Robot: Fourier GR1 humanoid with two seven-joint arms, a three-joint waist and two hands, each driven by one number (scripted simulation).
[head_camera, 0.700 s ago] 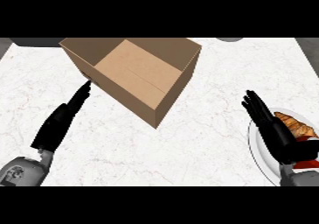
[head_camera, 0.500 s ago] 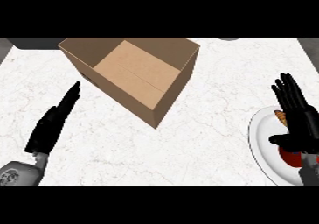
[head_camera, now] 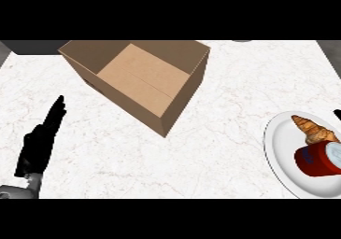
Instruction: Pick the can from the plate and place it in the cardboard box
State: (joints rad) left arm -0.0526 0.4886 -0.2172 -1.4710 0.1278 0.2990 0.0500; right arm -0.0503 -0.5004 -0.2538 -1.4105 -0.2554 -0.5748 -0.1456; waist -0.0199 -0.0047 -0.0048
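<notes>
A red can (head_camera: 322, 159) with a pale top lies on its side on the white plate (head_camera: 281, 158) at the right edge of the marble counter. Beside it on the same plate sits a croissant (head_camera: 313, 130). The open cardboard box (head_camera: 142, 77) stands at the upper middle, tilted, with nothing showing inside. My left hand (head_camera: 40, 140) rests open at the lower left, fingers straight and pointing up, well clear of the box. Only a black sliver of my right hand (head_camera: 339, 115) shows at the right edge, above the plate and apart from the can.
A dark block (head_camera: 31, 46) lies at the counter's far left corner, behind the box. The counter's right edge (head_camera: 330, 53) runs down near the plate. A small grey object (head_camera: 242, 40) peeks in at the top.
My right hand has pulled away to the right, off the plate, uncovering the can and croissant. My left hand has moved left and a little down, away from the box.
</notes>
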